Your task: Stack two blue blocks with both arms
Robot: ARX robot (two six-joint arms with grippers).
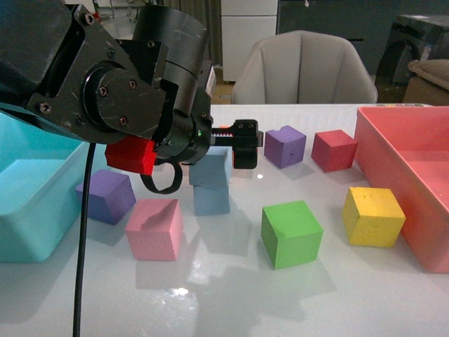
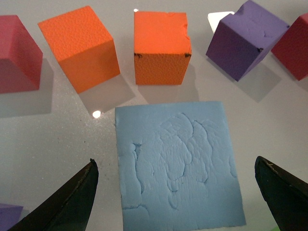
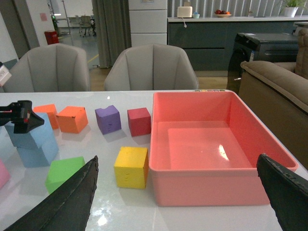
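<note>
- Under the left claw [image 2: 175, 192] sit the two blue blocks, one on the other: the upper blue block [image 1: 210, 168] rests on the lower blue block [image 1: 211, 199], turned a little askew so its edges do not line up with the one beneath.
- From the left wrist view, the upper block's wrinkled top face fills the space between the two dark fingertips [image 2: 77, 202]; both stand clear of its sides, so the claw is spread wide and has hold of nothing.
- Being cubes, the blocks show no long axis; the stack itself stands upright on the white counter [image 1: 224, 295].
- Beyond the left claw lie two orange cubes [image 2: 161, 48], with a purple cube [image 2: 243, 38] off to one side.
- The right claw [image 3: 175, 202] hangs well apart from the stack, over the counter near the pink bin [image 3: 211, 154]; its fingers are spread wide with nothing between them.
- A green cube [image 1: 291, 233] and a pink cube [image 1: 154, 228] sit nearer the robot than the stack.
</note>
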